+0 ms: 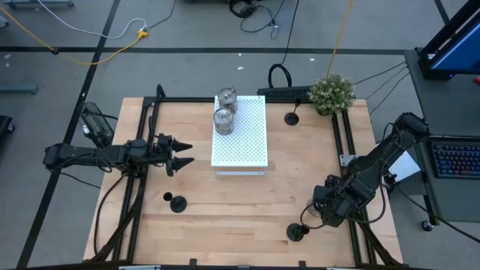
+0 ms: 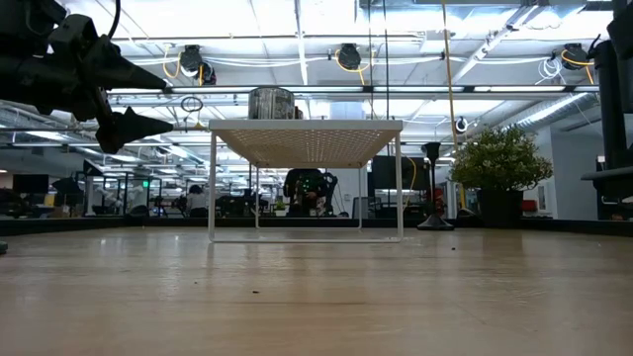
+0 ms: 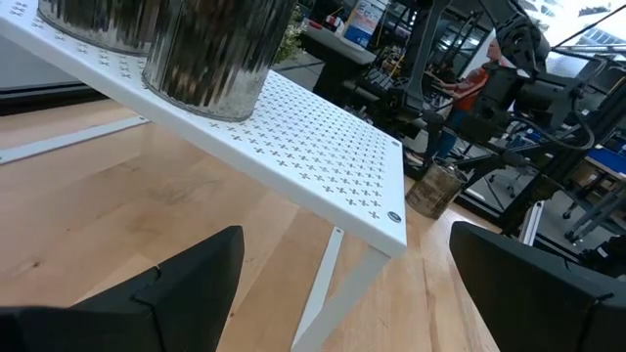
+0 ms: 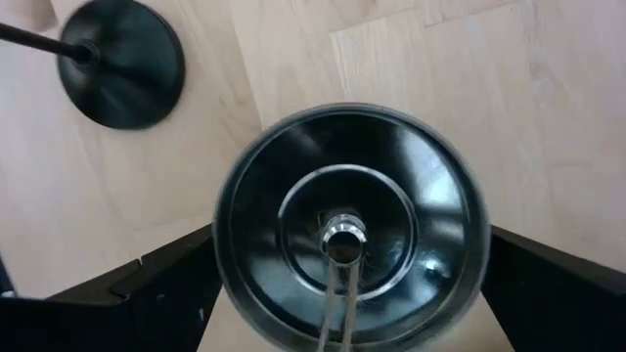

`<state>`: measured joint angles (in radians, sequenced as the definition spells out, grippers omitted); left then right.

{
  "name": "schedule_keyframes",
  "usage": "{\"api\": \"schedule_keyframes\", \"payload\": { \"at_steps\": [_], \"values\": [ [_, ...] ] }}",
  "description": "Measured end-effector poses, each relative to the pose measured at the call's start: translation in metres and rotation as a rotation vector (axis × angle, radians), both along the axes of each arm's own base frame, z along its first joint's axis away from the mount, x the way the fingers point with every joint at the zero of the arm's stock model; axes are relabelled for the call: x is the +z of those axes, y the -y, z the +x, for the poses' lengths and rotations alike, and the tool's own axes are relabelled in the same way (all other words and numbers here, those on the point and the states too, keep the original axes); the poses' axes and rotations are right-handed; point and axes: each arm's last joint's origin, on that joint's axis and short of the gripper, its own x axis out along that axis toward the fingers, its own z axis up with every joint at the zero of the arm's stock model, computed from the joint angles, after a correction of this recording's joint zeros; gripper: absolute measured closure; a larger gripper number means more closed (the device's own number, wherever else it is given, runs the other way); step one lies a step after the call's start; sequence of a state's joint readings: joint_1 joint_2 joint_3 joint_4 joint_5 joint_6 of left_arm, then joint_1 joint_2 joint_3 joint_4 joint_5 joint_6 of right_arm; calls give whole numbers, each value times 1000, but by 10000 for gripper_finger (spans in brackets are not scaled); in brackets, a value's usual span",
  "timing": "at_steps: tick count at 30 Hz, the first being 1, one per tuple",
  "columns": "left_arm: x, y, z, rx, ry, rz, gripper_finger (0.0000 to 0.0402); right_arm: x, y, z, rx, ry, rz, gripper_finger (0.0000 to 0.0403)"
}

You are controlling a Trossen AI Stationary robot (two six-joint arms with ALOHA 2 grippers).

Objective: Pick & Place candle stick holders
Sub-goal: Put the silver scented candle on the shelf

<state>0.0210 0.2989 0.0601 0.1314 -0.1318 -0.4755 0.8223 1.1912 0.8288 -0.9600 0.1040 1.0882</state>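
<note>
1. The left claw (image 1: 186,152) is seen spread wide and empty, held above the surface (image 1: 247,202) beside the white board (image 1: 241,135), touching nothing.
2. Two silver holders (image 1: 224,118) are stood on the board's far end.
3. The right claw (image 4: 342,284) is shown wide open on either side of a third silver holder (image 4: 347,230) near the surface's front right corner; whether its fingers touch the holder cannot be told.
4. One black holder (image 1: 296,232) is placed just beside it, another (image 1: 177,202) at front left, a third (image 1: 291,118) by the plant (image 1: 331,93).
</note>
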Motion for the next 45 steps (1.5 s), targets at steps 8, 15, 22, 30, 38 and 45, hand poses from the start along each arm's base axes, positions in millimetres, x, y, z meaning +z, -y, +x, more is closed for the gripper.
{"api": "schedule_keyframes", "payload": {
  "at_steps": [8,15,22,30,38,45],
  "values": [
    [0,0,0,0,0,0,36,-7,0,0,36,12,4,7],
    [0,0,0,0,0,0,36,-6,3,5,61,29,6,7],
    [0,0,0,0,0,0,36,-6,6,10,72,63,-23,7],
    [0,0,0,0,0,0,37,-17,10,8,80,60,-48,7],
    [0,0,0,0,0,0,36,-32,10,10,55,110,-1,7],
    [0,0,0,0,0,0,36,-36,13,9,43,98,-11,10]
  ]
}}
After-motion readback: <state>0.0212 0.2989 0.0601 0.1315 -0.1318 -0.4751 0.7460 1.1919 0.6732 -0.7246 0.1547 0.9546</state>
